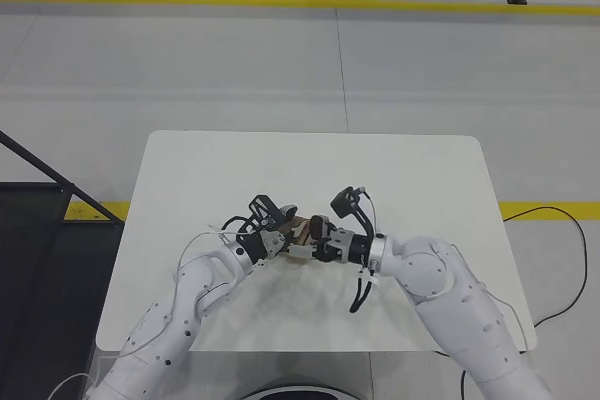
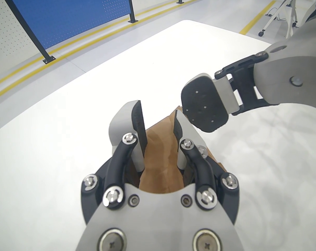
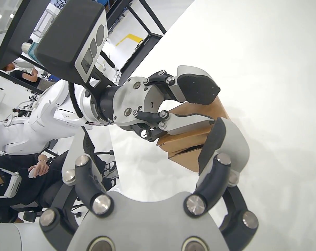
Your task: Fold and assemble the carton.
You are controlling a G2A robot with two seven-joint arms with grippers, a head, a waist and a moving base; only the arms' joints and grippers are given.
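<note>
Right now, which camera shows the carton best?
The right wrist view: the carton shows its brown sides and split edge plainly. The left wrist view gives a brown strip inside the left gripper; in the top view it is tiny and half-hidden.

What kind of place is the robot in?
Probably a robot workshop or test hall: yellow lines on the grey floor, blue perforated partition panels on black posts, and a plain white work table.

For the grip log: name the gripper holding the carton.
The left gripper: the carton sits between its fingers; the right gripper stands open beside it.
</note>
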